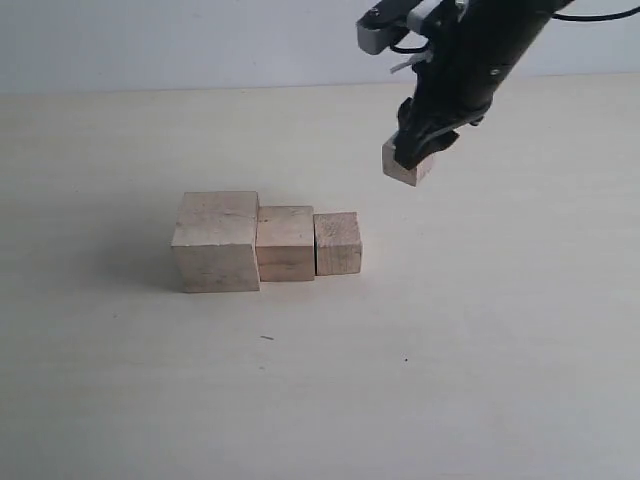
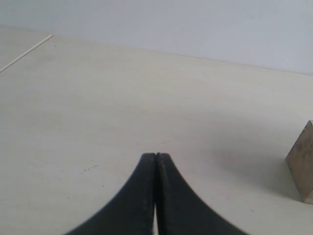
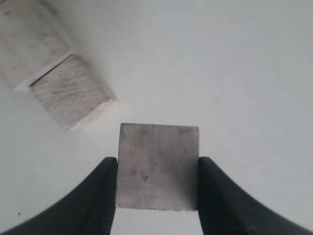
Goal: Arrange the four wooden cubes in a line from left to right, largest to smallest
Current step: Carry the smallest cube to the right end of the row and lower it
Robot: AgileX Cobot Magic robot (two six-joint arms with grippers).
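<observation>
Three pale wooden cubes stand touching in a row on the table: the largest cube (image 1: 216, 240) on the left, the second cube (image 1: 286, 242) in the middle, the third cube (image 1: 338, 243) on the right. The smallest cube (image 1: 407, 166) (image 3: 158, 165) hangs in the air, up and to the right of the row, with my right gripper (image 1: 418, 150) (image 3: 157, 164) shut on its two sides. Part of the row shows in the right wrist view, with one cube (image 3: 68, 96) nearest. My left gripper (image 2: 156, 156) is shut on nothing, high over bare table, beside one cube's edge (image 2: 303, 164).
The pale table (image 1: 480, 330) spreads on all sides of the row. A light wall (image 1: 200, 40) runs along the back. The right arm (image 1: 480, 50) comes in from the upper right. The left arm is out of the exterior view.
</observation>
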